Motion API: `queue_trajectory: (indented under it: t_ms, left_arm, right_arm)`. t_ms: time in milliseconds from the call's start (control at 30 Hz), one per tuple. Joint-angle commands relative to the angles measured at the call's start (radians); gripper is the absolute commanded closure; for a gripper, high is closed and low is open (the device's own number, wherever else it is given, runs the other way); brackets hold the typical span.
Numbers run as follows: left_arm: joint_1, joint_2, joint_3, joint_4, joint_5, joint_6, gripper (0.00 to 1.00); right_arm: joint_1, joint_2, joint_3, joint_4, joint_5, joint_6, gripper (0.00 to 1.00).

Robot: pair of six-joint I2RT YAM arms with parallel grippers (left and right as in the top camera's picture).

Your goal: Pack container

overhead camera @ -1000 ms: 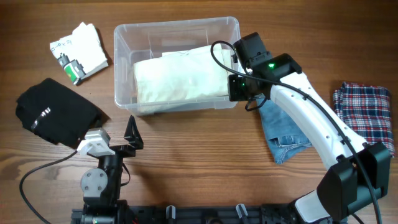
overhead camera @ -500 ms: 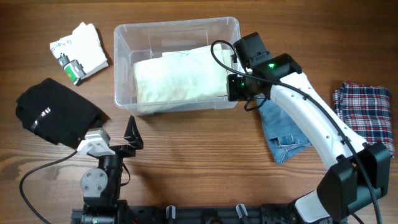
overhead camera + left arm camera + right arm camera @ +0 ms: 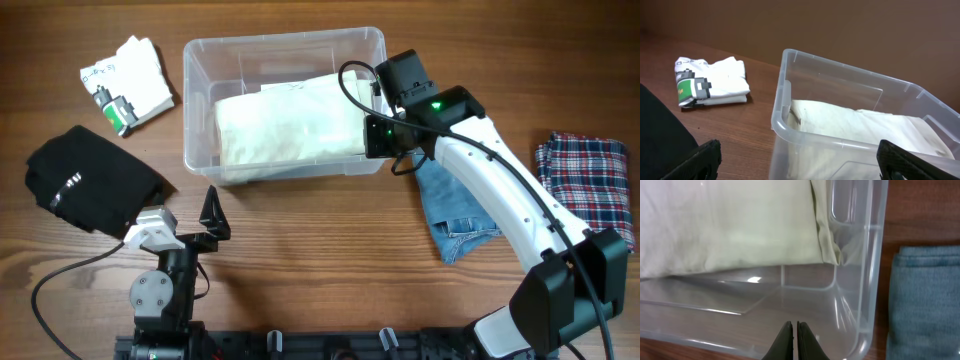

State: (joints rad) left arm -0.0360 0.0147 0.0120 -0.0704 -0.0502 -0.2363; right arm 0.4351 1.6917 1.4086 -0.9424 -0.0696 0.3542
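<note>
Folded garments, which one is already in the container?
The cream one, lying inside the clear container; the others lie outside it.

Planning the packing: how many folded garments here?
5: cream garment in container; white printed shirt and black garment left; denim beside container; plaid cloth far right.

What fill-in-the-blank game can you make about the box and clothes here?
Only ____ cream cloth lies in the container.
The right hand, near the container's corner, is pinched ____.
The left hand is wide ____.
The plaid cloth lies on the robot's ____ side.
Missing words: one; shut; open; right.
</note>
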Motion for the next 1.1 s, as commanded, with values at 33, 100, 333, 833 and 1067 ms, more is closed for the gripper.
queue_trajectory:
  t_ms: [33,100,333,833,1067]
  left_arm:
    - [0.006,-0.001,-0.006,0.003,0.008,0.024,0.00]
    - [0.006,-0.001,-0.006,0.003,0.008,0.024,0.00]
    - [0.006,-0.001,-0.006,0.003,0.008,0.024,0.00]
    - [0.006,-0.001,-0.006,0.003,0.008,0.024,0.00]
    - [0.006,-0.001,-0.006,0.003,0.009,0.024,0.00]
  right_arm:
    - [0.000,0.019,-0.010,-0.048,0.020,0.013,0.96]
    - [0.000,0.019,-0.010,-0.070,0.020,0.013,0.95]
    - [0.000,0.019,-0.009,-0.073,0.017,0.016,0.94]
    - [-0.193,-0.105,0.154,-0.156,0.195,0.230,0.87]
    - [-0.360,-0.126,0.153,-0.284,0.194,0.304,0.55]
